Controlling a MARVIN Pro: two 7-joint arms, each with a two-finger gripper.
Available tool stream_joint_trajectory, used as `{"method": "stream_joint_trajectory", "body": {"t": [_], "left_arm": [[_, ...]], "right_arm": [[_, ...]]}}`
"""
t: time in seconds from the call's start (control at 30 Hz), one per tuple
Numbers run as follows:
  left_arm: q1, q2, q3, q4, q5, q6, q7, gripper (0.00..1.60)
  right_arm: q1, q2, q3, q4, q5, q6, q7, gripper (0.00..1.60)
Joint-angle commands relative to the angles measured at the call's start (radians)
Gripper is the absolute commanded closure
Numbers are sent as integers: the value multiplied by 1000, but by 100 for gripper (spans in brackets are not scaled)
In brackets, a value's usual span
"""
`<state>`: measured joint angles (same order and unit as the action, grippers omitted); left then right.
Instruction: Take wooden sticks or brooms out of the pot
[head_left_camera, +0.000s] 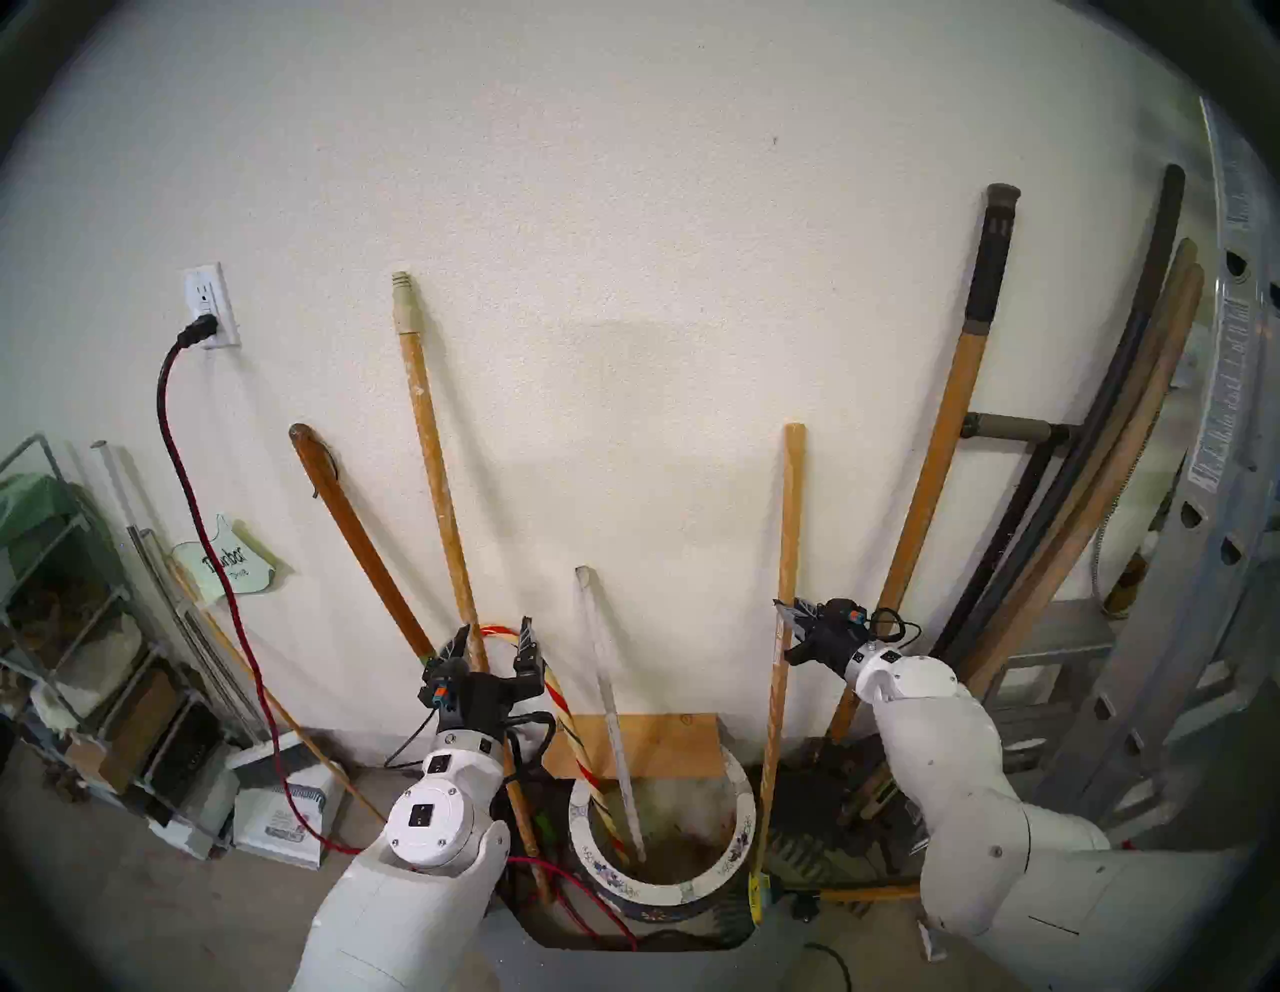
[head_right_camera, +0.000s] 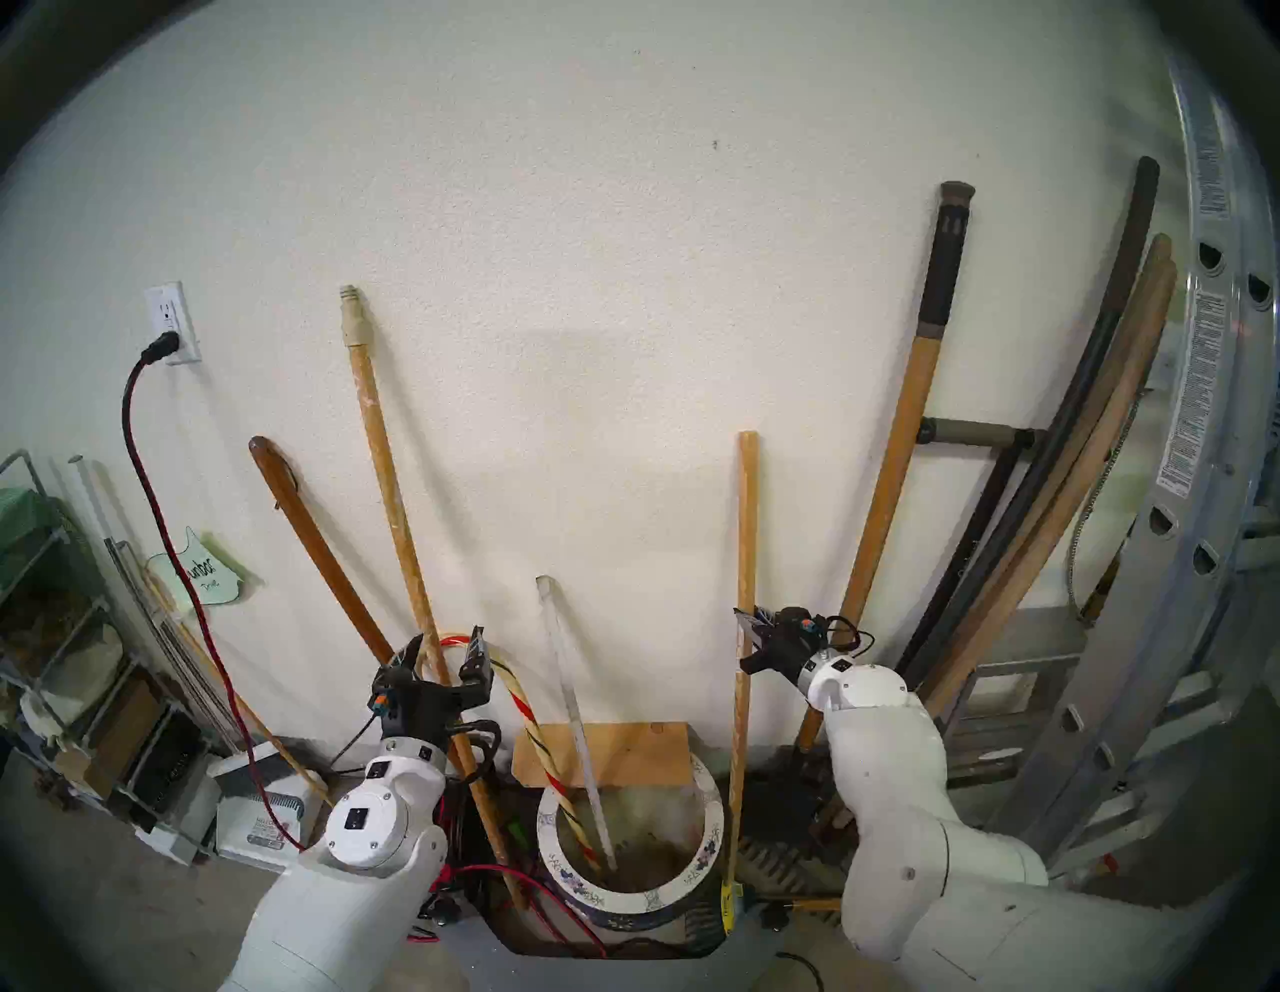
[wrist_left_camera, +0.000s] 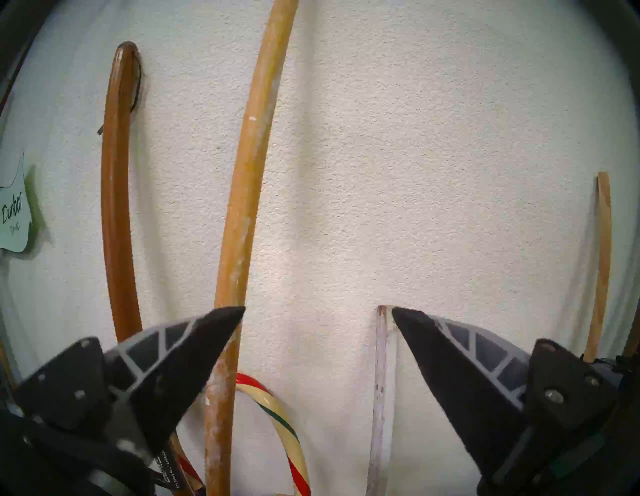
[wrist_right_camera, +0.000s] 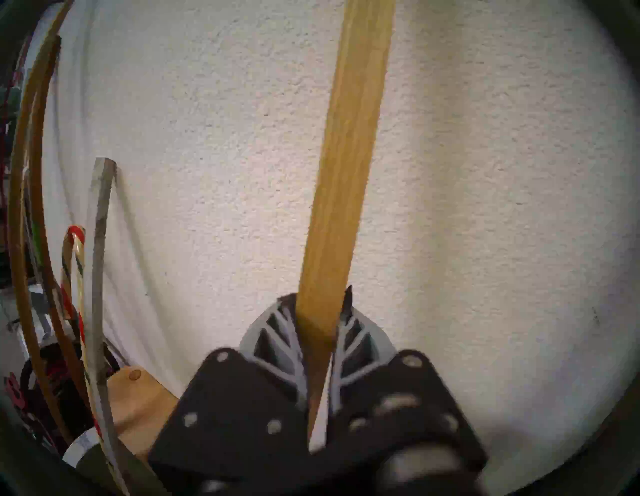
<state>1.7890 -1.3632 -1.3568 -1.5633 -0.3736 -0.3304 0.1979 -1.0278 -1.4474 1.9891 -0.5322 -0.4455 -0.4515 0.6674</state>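
The thin pale-wood stick (head_left_camera: 787, 554) stands outside the pot (head_left_camera: 741, 817), just beside its right rim, and leans on the wall. The right tool (head_left_camera: 788, 634) is clamped on this stick at mid height. The thick orange-brown shaft (head_left_camera: 931, 499) leans further right, also outside the pot. The left tool (head_left_camera: 493, 637) has its fingers wide apart, holding nothing, near the paint-spattered pole (head_left_camera: 436, 485).
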Motion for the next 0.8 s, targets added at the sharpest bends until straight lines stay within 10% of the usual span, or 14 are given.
{"method": "stream_joint_trajectory", "body": {"t": [0.0,0.33,0.37,0.4,0.43,0.47,0.77], "left_arm": [[-2,-2,1,-6,1,-1,0,0],[-2,-2,2,-6,1,-1,0,0],[-2,-2,2,-6,1,-1,0,0],[-2,-2,2,-6,1,-1,0,0],[-2,-2,2,-6,1,-1,1,0],[-2,-2,2,-6,1,-1,1,0],[-2,-2,2,-6,1,-1,1,0]], "right_arm": [[1,22,-9,63,-41,6,-81,160],[14,39,-21,103,-60,-31,-90,160],[10,38,-21,94,-58,-31,-71,89],[10,38,-21,94,-58,-31,-71,89],[8,37,-21,89,-58,-31,-66,18],[8,37,-21,88,-57,-33,-57,0],[-19,30,-10,37,-52,-27,-10,0]]}}
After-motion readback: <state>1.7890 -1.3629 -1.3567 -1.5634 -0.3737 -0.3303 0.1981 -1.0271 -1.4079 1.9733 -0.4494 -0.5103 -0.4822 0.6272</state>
